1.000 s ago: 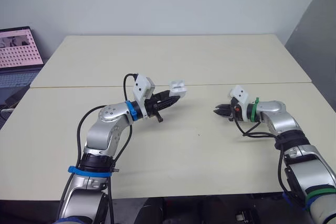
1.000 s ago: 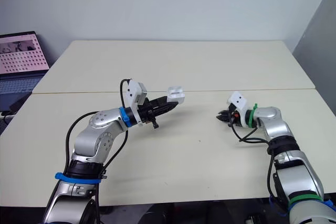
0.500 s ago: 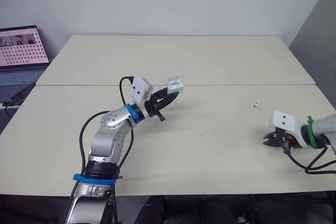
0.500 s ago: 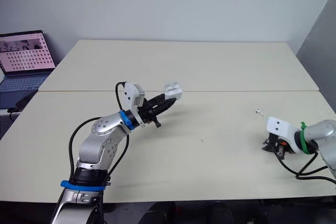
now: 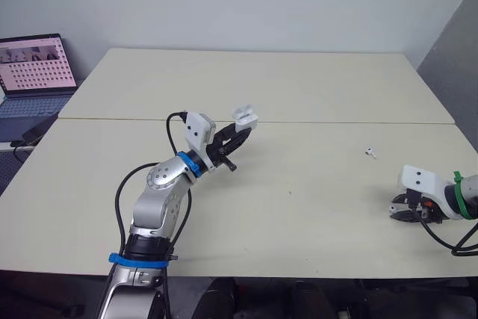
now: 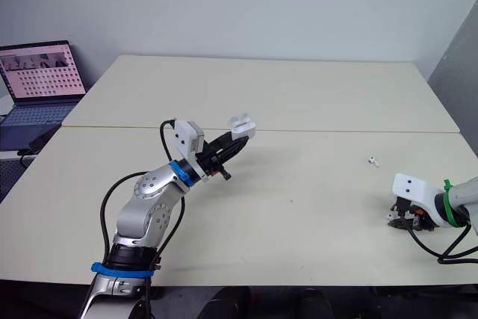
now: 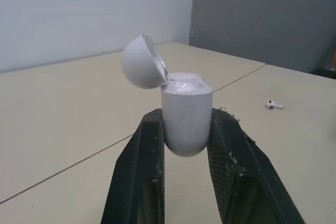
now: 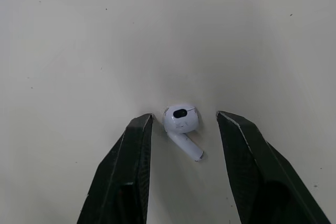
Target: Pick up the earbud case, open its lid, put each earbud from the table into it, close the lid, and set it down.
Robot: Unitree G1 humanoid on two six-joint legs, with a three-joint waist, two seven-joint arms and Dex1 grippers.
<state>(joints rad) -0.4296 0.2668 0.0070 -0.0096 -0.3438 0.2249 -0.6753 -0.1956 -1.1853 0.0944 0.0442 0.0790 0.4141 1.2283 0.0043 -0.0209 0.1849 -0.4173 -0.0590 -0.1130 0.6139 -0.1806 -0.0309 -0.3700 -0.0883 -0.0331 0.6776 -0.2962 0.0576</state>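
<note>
Left gripper (image 5: 236, 136) is clamping the earbud case (image 7: 186, 116) above the table's (image 5: 299, 87) middle, long axis in line with the gripper, mouth pointing up and far-right, lid (image 7: 140, 62) hinged open. The right gripper's (image 5: 401, 212) parted fingers (image 8: 123, 166) are straddling an earbud (image 8: 181, 120) lying near-right.

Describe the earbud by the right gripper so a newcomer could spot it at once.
On the cream table, go to the near right edge, where the right gripper sits low. The earbud lies between its open fingers; the other earbud lies alone farther out.
</note>
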